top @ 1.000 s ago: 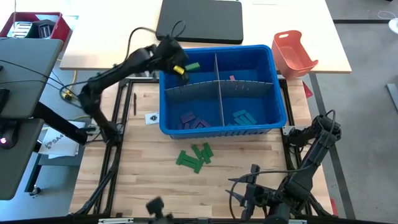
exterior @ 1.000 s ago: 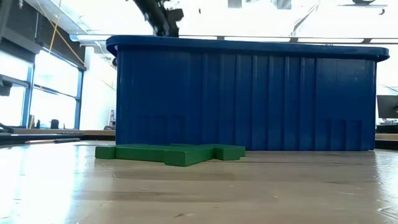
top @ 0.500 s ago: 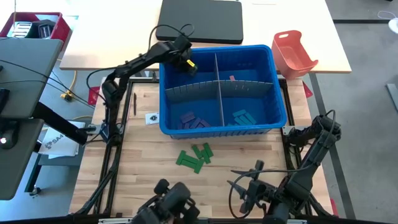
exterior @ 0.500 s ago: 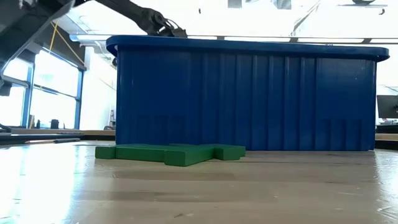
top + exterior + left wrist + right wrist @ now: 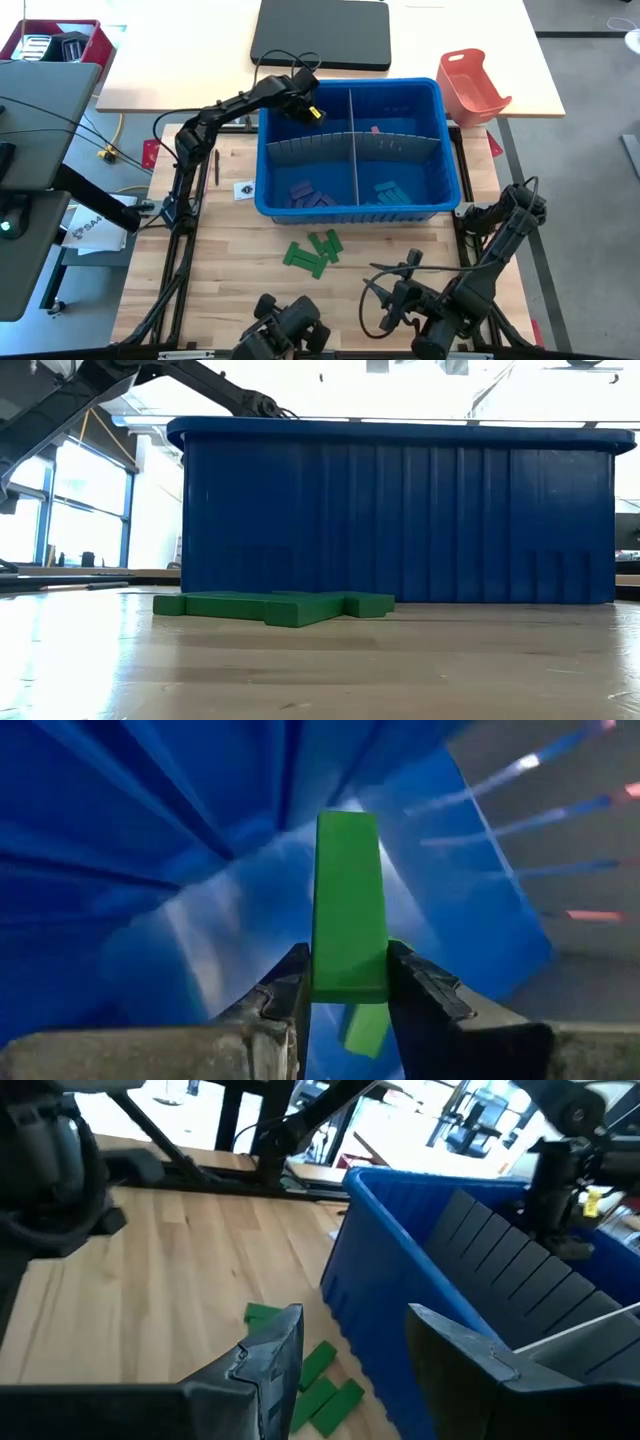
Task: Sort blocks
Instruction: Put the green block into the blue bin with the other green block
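A blue bin (image 5: 448, 150) split by a grey divider (image 5: 352, 135) stands on the wooden table. It holds purple blocks (image 5: 305, 193), teal blocks (image 5: 390, 187) and a pink block (image 5: 374, 128). My left gripper (image 5: 308, 108) reaches down into the far-left compartment, shut on a green block (image 5: 348, 900). In the low view the bin's wall hides it. Several green blocks (image 5: 315, 250) (image 5: 275, 606) lie flat on the table in front of the bin. My right gripper (image 5: 345, 1350) hovers open near the table's front edge, above and short of those green blocks (image 5: 320, 1385). My left gripper pinches the green block by its near end (image 5: 348, 982), one finger on each long side. The fingers slant down from above and lie along the block. The block sticks out straight ahead of the fingertips and is clear of the bin's floor.
An orange-red tray (image 5: 472, 85) stands at the bin's far right corner, and a black case (image 5: 322, 33) lies behind the bin. A dark device (image 5: 285, 328) sits at the table's front edge. Bare wood lies left of the green blocks.
My left gripper has swung from the bin's far-left corner toward the table's right and gone down into the far-left compartment. It has rolled about its own axis and kept the green block pinched.
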Robot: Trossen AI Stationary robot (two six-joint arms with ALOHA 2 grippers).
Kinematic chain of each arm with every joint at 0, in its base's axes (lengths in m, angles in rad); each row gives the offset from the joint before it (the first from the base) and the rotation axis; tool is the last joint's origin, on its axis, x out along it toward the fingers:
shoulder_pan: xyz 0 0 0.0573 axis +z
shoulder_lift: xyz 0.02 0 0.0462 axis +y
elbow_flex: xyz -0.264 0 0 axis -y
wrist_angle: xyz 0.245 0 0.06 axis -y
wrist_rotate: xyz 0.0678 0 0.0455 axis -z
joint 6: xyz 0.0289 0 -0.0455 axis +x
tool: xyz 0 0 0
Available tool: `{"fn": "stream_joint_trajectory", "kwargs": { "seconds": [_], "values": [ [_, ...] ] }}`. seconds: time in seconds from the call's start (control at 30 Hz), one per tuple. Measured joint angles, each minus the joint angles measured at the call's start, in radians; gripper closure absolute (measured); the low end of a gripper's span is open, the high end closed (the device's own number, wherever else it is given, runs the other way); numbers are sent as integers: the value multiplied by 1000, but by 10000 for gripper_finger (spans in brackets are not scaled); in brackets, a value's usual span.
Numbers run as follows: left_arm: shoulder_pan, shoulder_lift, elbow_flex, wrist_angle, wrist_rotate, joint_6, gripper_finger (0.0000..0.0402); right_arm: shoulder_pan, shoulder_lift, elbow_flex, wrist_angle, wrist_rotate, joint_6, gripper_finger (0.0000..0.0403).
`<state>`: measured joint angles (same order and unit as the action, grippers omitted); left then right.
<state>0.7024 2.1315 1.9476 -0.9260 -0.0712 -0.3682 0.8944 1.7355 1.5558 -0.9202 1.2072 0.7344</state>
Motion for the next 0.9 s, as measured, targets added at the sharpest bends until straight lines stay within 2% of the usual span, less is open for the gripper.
{"fn": "stream_joint_trajectory", "kwargs": {
  "seconds": [0.07,0.27,0.47,0.63,0.9],
  "values": [
    [-5,0,1,12,-38,-22,310,0,0,0,1,-7,2,231],
    [-10,0,-42,29,-57,-123,310,0,0,0,4,-7,2,231],
    [-24,-1,-105,61,-95,-170,269,0,0,0,4,-9,10,231],
    [-22,0,-117,73,-52,-175,253,0,0,0,4,-23,10,231],
    [-21,-40,-74,75,37,-92,217,0,0,0,4,-32,25,231]
  ]
}}
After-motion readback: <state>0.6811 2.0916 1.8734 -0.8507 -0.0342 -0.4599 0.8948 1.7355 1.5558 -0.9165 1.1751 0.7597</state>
